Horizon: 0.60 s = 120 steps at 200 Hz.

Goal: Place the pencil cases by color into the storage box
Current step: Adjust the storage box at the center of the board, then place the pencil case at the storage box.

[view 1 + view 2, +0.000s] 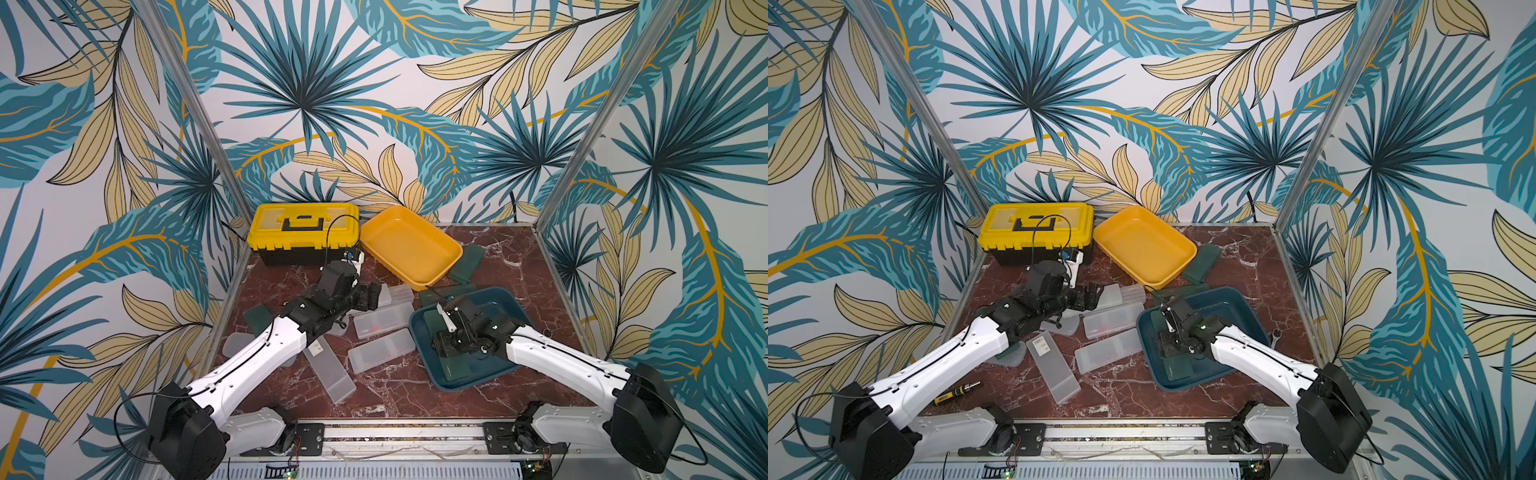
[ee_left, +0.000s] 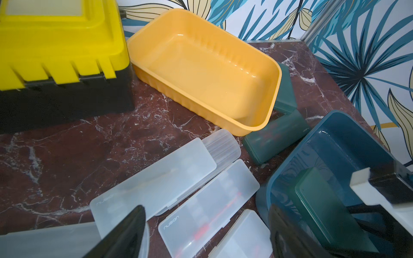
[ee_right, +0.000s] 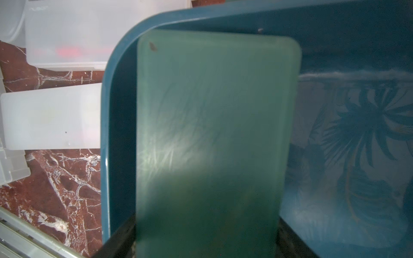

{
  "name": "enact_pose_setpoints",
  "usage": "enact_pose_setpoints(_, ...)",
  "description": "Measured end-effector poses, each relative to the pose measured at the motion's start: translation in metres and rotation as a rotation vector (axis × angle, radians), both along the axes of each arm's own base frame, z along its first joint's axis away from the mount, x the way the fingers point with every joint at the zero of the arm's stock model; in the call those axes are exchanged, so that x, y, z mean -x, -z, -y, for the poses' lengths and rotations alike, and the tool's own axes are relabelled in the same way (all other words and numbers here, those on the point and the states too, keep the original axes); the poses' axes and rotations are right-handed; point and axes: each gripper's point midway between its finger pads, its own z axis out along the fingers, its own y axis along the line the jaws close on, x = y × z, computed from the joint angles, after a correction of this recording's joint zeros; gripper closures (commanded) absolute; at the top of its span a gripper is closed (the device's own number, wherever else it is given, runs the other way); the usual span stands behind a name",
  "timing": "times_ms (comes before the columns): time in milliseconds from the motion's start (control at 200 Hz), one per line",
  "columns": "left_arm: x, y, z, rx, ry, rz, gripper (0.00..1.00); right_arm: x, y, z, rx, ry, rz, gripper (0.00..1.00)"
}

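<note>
Right fingers (image 3: 120, 241) are gripping a smooth dark green pencil case (image 3: 214, 134) by its long edges, inside the glossy blue tray (image 3: 223, 13), possibly touching its floor. Left fingers (image 2: 125, 232) are hanging parted and holding nothing, over frosted translucent cases (image 2: 156, 178) lying on the marble table (image 2: 67, 156).

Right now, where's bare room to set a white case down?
Yellow tray: empty. Bare marble in front of the toolbox, in the back right corner, and along the front edge between barcode case and blue tray. Crowded: white cases packed mid-table.
</note>
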Motion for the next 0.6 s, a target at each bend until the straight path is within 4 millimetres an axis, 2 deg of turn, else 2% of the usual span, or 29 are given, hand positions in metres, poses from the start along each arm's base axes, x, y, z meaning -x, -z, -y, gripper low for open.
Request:
enact_pose_setpoints(170,0.006,0.002,-0.009,0.006,-0.019,-0.009,0.13,0.004,0.011,0.0,0.02,-0.001,-0.021,0.36)
enact_pose_setpoints(391,0.002,0.005,-0.026,0.027,-0.075,-0.03,0.13,0.007,0.026,0.0,0.038,0.002,-0.037,0.36)
enact_pose_setpoints(601,0.0,0.002,-0.033,0.054,-0.1,-0.032,0.13,0.005,0.036,-0.001,0.045,0.006,-0.038,0.36)
